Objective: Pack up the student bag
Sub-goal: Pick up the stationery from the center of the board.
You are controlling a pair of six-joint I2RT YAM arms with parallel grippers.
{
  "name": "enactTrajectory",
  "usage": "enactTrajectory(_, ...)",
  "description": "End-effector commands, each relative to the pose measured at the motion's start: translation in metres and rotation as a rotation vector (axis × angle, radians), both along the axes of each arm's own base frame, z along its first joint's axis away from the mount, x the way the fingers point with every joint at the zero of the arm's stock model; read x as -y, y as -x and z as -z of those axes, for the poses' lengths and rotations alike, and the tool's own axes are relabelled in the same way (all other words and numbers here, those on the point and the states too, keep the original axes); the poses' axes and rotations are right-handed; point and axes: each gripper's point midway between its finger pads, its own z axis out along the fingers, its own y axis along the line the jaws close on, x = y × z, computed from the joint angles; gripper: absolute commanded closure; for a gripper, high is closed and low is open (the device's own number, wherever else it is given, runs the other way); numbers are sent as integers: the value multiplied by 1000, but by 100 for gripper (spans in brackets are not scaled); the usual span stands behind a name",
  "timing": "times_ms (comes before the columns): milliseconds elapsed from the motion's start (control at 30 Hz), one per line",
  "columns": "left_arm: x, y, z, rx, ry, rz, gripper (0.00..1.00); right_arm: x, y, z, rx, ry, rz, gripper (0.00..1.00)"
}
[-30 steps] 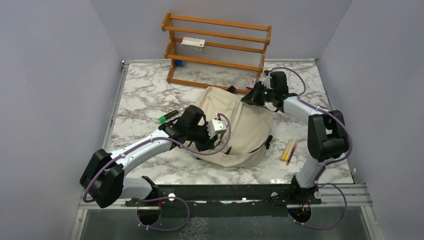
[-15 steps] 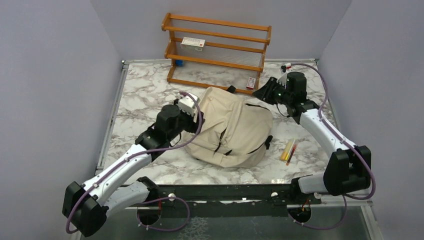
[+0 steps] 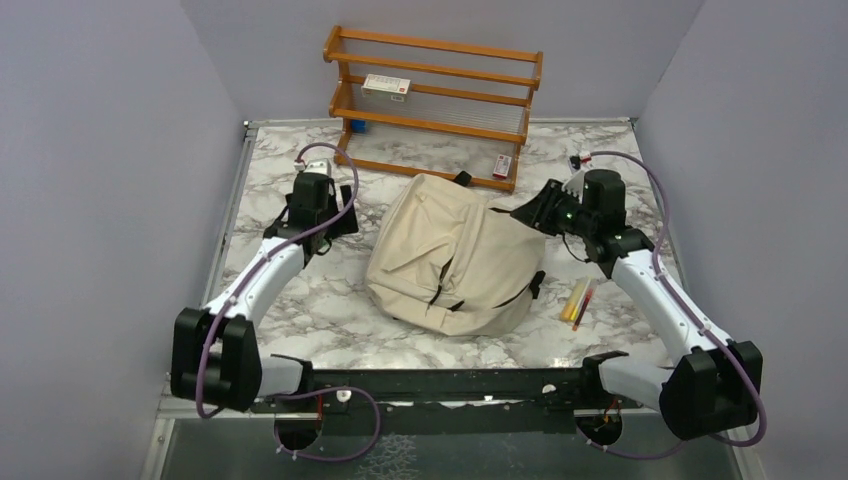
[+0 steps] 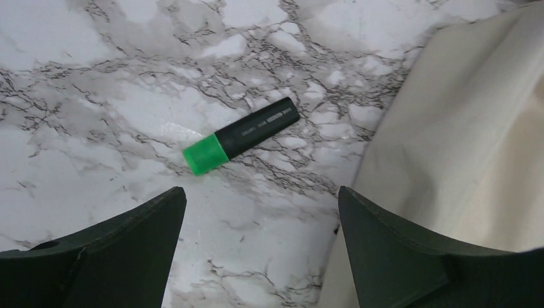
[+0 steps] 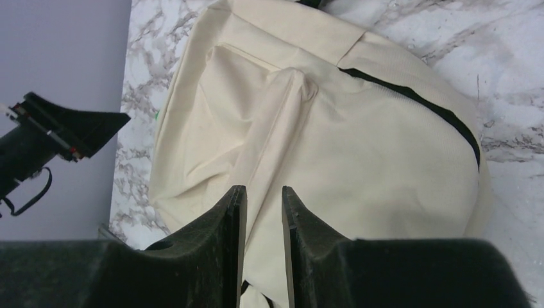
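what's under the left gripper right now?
A green-capped black marker lies on the marble table below the open left gripper, untouched, just clear of the student bag. Anything beneath the bag's edge is covered.

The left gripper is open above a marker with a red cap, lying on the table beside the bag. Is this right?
Not quite: the left wrist view shows the cap is green, not red. The left gripper is open above the marker, lying on the table beside the student bag.
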Motion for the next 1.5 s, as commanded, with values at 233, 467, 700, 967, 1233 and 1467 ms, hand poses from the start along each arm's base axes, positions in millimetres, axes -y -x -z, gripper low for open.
enactTrajectory(233,-13,-55,32,-63,-241,399,11,-2,46,30,-107,-7,-72,69)
enactTrajectory(467,4,-55,65,-150,-276,690,18,-6,71,31,-138,-49,-109,69)
enactTrajectory(700,-1,-46,98,-329,-288,782,28,-5,87,30,-153,-59,-114,69)
enactTrajectory(967,-14,-41,116,-394,-322,775,29,-7,91,24,-162,-67,-133,69)
enactTrajectory(1233,-26,-9,128,-484,-294,765,37,-12,88,17,-164,-80,-167,69)
enactTrajectory(1467,-37,-10,129,-502,-309,730,44,-13,86,16,-164,-67,-185,69)
